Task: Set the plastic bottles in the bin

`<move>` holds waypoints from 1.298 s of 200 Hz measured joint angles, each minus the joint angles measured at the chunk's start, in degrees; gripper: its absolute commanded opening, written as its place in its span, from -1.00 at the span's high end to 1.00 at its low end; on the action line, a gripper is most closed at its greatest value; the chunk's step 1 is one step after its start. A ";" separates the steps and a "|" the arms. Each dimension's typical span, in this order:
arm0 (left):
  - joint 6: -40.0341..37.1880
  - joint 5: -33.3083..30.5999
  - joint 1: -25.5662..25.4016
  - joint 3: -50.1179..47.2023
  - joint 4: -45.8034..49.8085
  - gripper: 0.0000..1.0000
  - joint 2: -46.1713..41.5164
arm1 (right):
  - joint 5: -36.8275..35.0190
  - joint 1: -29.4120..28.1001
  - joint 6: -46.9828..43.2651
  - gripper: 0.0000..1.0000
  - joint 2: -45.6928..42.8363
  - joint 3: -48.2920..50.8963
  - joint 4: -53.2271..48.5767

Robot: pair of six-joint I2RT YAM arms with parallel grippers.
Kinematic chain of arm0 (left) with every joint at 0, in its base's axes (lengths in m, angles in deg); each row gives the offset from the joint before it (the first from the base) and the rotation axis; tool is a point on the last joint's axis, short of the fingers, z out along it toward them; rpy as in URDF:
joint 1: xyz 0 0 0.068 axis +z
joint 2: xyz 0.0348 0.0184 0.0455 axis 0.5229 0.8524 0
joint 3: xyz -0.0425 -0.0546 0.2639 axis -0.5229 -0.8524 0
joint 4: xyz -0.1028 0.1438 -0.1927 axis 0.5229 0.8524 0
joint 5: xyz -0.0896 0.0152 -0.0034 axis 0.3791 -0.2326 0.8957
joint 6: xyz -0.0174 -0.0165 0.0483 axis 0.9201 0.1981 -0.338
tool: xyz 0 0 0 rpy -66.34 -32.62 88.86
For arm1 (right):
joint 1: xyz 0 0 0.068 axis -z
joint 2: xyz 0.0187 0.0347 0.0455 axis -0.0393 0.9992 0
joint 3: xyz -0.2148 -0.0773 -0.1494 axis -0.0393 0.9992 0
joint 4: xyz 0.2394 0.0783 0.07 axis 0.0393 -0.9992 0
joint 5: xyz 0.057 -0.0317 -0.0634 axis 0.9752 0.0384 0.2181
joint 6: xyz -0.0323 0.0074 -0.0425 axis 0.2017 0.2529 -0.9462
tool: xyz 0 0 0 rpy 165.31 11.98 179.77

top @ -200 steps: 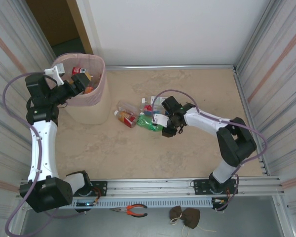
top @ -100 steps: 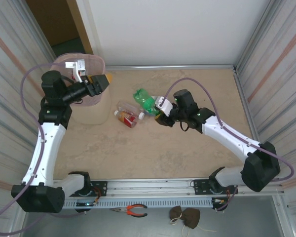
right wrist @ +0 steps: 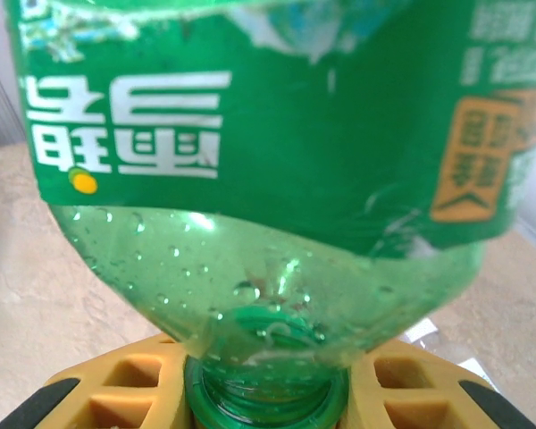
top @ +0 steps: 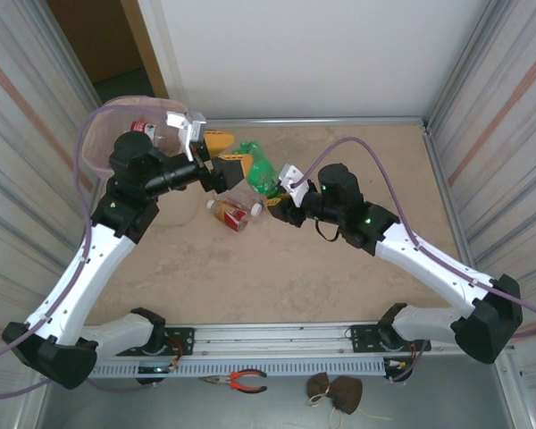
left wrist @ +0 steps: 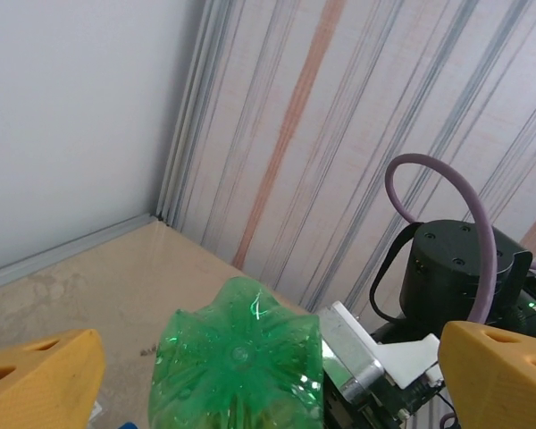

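Note:
A green plastic bottle (top: 260, 170) hangs in the air over the back of the table, and my right gripper (top: 280, 200) is shut on its neck. In the right wrist view the bottle (right wrist: 268, 134) rises from between the yellow fingers (right wrist: 411, 393) of the right gripper (right wrist: 266, 398). My left gripper (top: 227, 152) is open, a finger on each side of the bottle's base without touching it. The left wrist view looks straight at that base (left wrist: 237, 357). Two more bottles (top: 231, 213) lie on the table below. The pink bin (top: 93, 136) stands back left, partly behind my left arm.
Striped curtains close in the table on the left (top: 18, 179) and right (top: 509, 134). Orange-handled pliers (top: 237, 382) and a brown bundle (top: 335, 391) lie on the near ledge in front of the arm bases.
My right gripper has lifted the green bottle off the table and carried it left and back. The left gripper swung away from the bin to the bottle's base and opened wider.

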 measured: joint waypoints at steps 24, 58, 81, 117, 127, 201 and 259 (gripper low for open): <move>-1.05 -0.39 -1.55 0.24 -0.76 -0.90 0.63 | -0.66 -0.33 0.66 0.61 -1.01 -0.90 1.14; -1.18 -0.68 -3.10 0.24 -2.21 -0.85 1.57 | -0.83 -0.66 1.73 0.61 -1.95 -1.31 3.32; -1.31 -0.83 -4.48 0.24 -2.73 -0.78 2.34 | -0.81 -0.76 2.32 0.61 -1.97 -1.75 3.93; -2.29 -1.81 -6.86 0.24 -2.71 -0.71 3.63 | -0.61 -0.76 2.58 0.61 -1.97 -2.19 4.85; -2.69 -2.08 -7.37 0.31 -2.67 -0.66 3.91 | -0.63 -0.87 2.78 0.61 -1.97 -2.19 4.96; -3.96 -3.23 -7.74 0.59 -2.67 -0.30 4.68 | -0.63 -1.09 3.39 0.52 -1.97 -2.21 5.73; -4.85 -4.46 -8.00 1.44 -1.31 -0.21 4.68 | -0.90 -1.16 3.58 -0.05 -2.12 -2.21 5.77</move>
